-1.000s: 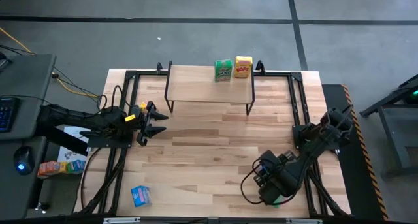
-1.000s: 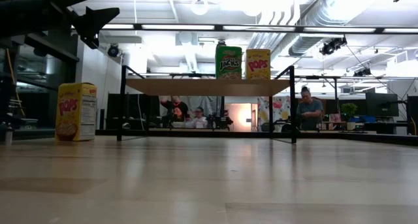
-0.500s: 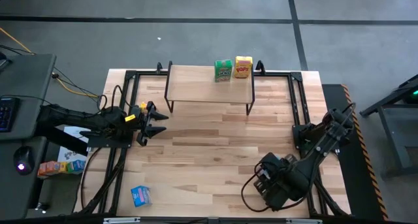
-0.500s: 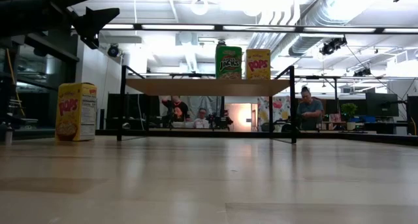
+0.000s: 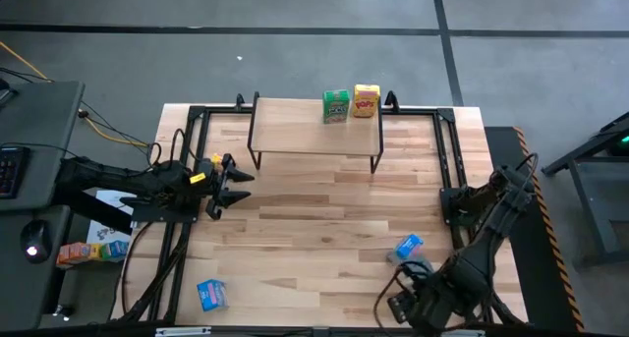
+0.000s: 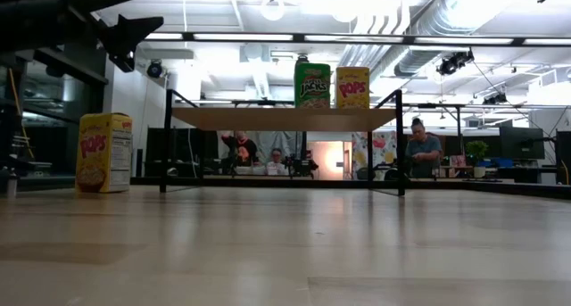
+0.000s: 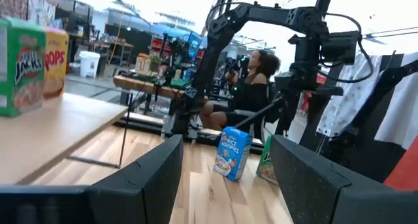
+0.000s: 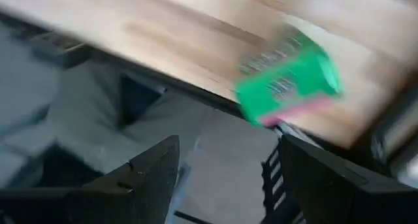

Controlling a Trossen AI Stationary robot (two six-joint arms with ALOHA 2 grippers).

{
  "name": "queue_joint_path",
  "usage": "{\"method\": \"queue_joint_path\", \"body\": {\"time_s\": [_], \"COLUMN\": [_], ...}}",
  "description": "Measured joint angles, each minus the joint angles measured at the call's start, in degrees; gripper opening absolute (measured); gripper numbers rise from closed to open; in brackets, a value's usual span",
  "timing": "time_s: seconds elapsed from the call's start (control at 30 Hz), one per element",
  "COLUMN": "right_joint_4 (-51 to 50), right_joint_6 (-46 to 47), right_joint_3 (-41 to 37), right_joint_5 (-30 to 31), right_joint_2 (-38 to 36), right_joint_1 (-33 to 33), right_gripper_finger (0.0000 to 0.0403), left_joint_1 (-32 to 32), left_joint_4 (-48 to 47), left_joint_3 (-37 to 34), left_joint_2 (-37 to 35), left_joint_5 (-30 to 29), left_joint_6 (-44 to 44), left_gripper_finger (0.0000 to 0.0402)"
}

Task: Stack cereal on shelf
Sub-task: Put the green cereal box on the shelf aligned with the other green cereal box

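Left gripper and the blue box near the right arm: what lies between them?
Nothing: in the high view, only bare tabletop separates the left gripper from that blue box.

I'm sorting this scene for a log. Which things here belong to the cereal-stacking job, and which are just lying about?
Job:
- shelf
- green box and yellow box on the shelf
- blue box near the table's front edge
- second blue box by the right arm
- green box at the table edge

Lying about:
- computer mouse
- keyboard
- yellow cable
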Motion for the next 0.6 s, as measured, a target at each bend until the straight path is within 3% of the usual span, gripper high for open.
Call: {"method": "queue_joint_path", "body": {"time_s": [0.07,0.17,0.4,0.6], "right_joint_4": [-1.0,0.8,3.7,1.2], "right_joint_6": [8.4,11.7,10.6,11.4], "right_joint_3": [-0.8,-2.5,-3.1,-3.1], "right_joint_5": [-0.8,-3.9,-0.9,-3.1], "right_joint_2": [0.0,0.6,5.2,6.5], "right_joint_1": [1.2,1.4,-0.7,-1.0], "right_gripper_finger": [0.0259,0.0259,0.0259,0.0259], "left_joint_1": [0.0,0.0,0.0,0.0], "left_joint_4": [-1.2,-2.5,-3.9,-3.7], "left_joint_3": [0.0,0.0,0.0,0.0], "left_joint_2": [0.0,0.0,0.0,0.0], "left_joint_5": [0.0,0.0,0.0,0.0], "left_joint_6": [-0.4,-0.5,-0.5,-0.5], "left_gripper_finger": [0.0222,0.0222,0.0222,0.0222]}}
